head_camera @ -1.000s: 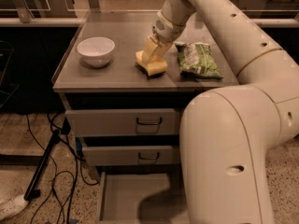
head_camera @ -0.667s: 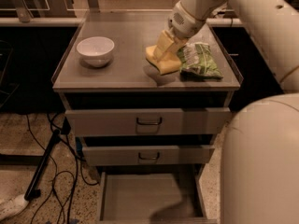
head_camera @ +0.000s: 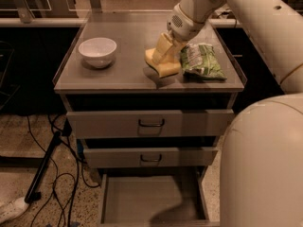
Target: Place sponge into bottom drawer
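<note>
Above the cabinet top (head_camera: 118, 77), between the white bowl (head_camera: 97, 51) and the green bag (head_camera: 202, 60), we see the gripper (head_camera: 162, 59) holding the sponge (head_camera: 165, 70). Its yellow padded fingers (head_camera: 164, 47) are drawn close on the upper part of the sponge. We judge that they have hold of it, with nothing else in the claw.

Compared with 1 second ago, the sponge and the gripper both sit further right, and the sponge is now just beside the bag's left edge. Since the 2 travel together while bowl and bag stay put, we take the grasp as made. A shadow lies under the sponge's front edge, and the sponge is clear of the surface.

The arm's bulky lower part (head_camera: 265, 174) also stands differently. 1 second ago it covers much of the cabinet front. Now it is off to the right, so the 2 upper drawers (head_camera: 151, 123) and the bottom drawer (head_camera: 142, 202), pulled out at floor level, show plainly.

For the task this means the pick is in hand and the carry has just begun. We judge that the sponge needs to come forward past the front edge and go down to the open tray.
</note>
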Motion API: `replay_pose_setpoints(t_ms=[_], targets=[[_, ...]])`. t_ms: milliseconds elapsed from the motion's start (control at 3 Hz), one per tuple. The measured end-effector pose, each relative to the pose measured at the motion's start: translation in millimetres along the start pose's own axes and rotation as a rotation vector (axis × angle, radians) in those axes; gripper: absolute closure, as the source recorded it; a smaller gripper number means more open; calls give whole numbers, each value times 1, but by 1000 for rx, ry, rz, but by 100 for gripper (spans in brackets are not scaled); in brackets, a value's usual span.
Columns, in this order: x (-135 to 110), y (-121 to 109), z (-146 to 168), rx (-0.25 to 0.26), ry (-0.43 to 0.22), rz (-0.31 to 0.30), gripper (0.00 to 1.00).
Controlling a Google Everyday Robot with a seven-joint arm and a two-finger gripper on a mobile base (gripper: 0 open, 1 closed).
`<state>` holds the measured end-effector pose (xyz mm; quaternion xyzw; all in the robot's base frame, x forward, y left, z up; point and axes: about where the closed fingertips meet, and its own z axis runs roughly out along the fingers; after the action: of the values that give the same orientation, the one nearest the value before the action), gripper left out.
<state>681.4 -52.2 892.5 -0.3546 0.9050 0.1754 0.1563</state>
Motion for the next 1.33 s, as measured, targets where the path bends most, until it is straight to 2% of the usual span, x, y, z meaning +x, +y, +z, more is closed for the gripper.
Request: replay_pose_setpoints(t_ms=[333,667,1000,1333], targets=[[20,12,-9,27,18,23,100],[62,40,-17,22,58,66,100],[113,71,-19,-4,108,132,100],[115,71,-15,-8,114,136,100]])
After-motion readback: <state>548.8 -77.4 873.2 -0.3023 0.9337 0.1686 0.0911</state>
